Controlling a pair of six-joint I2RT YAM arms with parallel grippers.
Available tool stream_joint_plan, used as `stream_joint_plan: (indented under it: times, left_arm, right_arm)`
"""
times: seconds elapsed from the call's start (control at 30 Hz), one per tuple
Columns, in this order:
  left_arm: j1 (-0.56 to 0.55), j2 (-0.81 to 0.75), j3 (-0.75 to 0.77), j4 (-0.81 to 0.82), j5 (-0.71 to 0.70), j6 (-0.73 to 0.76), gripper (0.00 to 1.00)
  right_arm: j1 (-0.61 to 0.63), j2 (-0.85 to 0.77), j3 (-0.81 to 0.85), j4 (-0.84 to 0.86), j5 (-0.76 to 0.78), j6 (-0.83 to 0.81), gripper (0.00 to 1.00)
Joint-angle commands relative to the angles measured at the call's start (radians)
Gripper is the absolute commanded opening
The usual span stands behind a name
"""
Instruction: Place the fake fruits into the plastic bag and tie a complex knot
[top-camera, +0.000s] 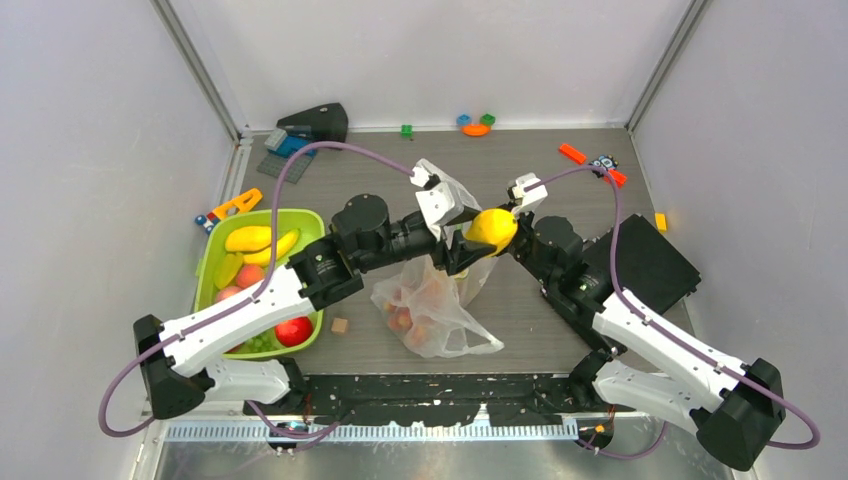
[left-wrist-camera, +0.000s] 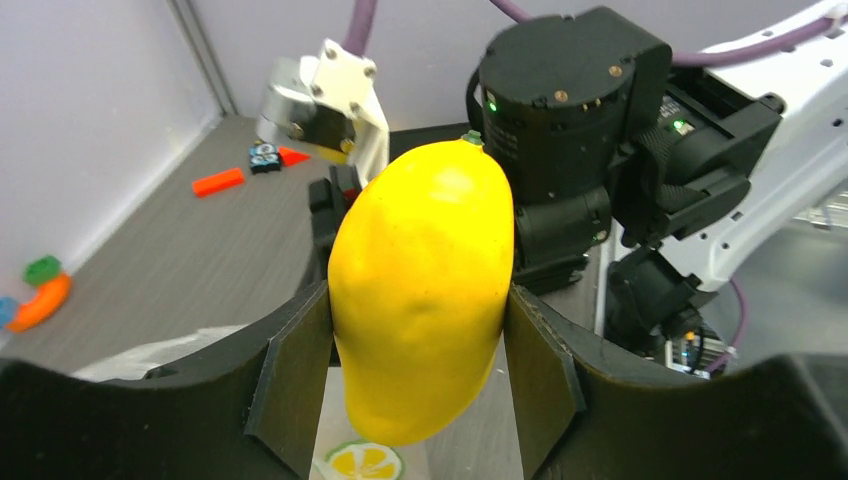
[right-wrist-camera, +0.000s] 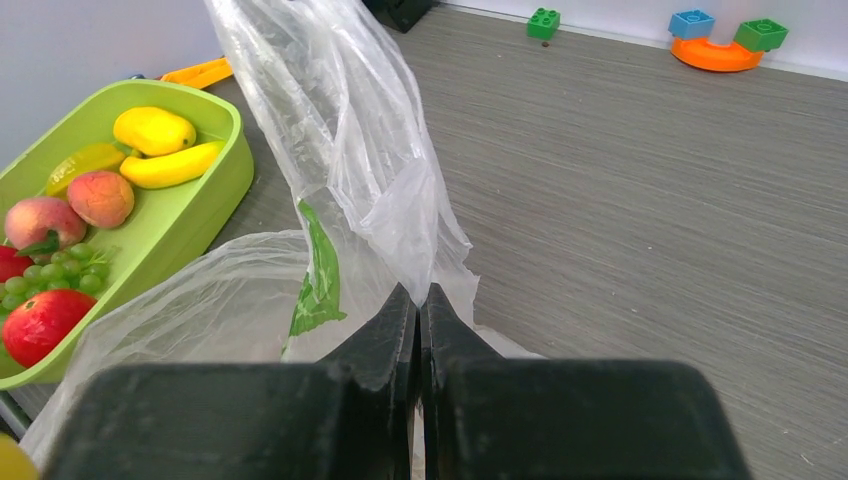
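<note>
Left fingers (left-wrist-camera: 292, 375) clamp the mango (left-wrist-camera: 420, 290) across its width, long axis upright. The bag (right-wrist-camera: 340, 170) seems to lie just below them. Right fingers (right-wrist-camera: 380, 345), pressed together, pinch the bag and hold it up.

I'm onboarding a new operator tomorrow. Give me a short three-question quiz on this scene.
1. True or false: the left gripper is empty.
2. What is the right gripper shut on? A) a banana B) the bag C) a brick
3. Fill in: the grapes lie in the green ____.
Key: 1 false, it holds the mango; 2 B; 3 tray.
</note>
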Motion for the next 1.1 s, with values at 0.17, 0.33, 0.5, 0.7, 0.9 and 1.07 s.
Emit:
stream_joint_plan:
  times: [0.17,0.33,0.5,0.7,0.9,1.07]
  left_arm:
    - [-0.019,-0.073,-0.154,0.228,-0.030,-0.089,0.37]
    - [-0.020,-0.063,-0.159,0.182,-0.003,-0.103,0.37]
    - [-0.027,-0.058,-0.143,0.046,0.019,-0.069,0.36]
    - [-0.028,-0.063,-0.118,-0.153,0.017,-0.013,0.35]
    - [-0.028,-0.090,-0.115,-0.270,-0.059,0.061,0.35]
    - [-0.028,-0.124,-0.114,-0.379,-0.203,0.122,0.35]
  right_arm:
    - [0.013,-0.016,0.040,0.072,-0.011,-0.002,0.05]
    - [0.012,-0.017,0.041,0.070,-0.007,-0.002,0.05]
    - [0.013,-0.019,0.041,0.065,-0.004,-0.002,0.05]
    - [0.013,-0.023,0.041,0.065,-0.002,-0.004,0.05]
    - [0.013,-0.024,0.041,0.062,-0.003,-0.003,0.05]
    - [0.013,-0.024,0.041,0.060,-0.002,-0.003,0.05]
